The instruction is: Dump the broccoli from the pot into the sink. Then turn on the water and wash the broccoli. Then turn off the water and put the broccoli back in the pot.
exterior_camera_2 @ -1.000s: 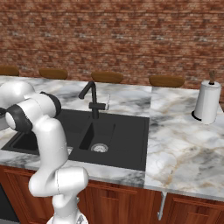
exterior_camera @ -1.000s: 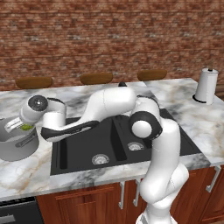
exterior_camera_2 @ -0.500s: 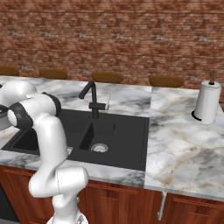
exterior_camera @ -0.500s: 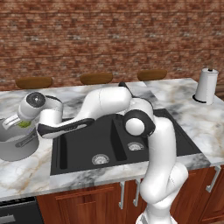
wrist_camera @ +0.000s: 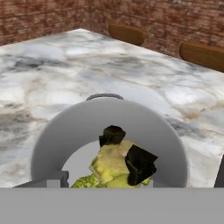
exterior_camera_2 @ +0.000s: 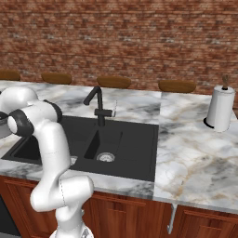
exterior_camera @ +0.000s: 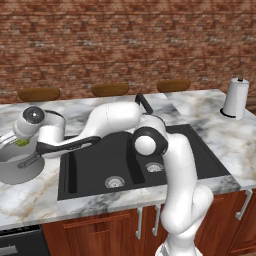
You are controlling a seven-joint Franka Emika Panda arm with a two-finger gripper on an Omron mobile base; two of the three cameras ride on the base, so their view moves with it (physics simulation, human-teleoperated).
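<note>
Beside the black sink [exterior_camera: 135,162], on the marble counter [exterior_camera: 30,192] to its left, stood the grey pot [exterior_camera: 20,167], my arm stretched over it. My gripper [wrist_camera: 127,157] was open over the yellow-green broccoli [wrist_camera: 116,166] inside the pot, so I judged the broccoli was not held. My hand view showed the broccoli lying loose; the left base view showed the basins.

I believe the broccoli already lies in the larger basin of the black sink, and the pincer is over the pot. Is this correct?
Not quite. The broccoli is inside the grey pot on the counter, not in the sink; the hand view shows it there. The pincer is over the pot, as you say.
</note>
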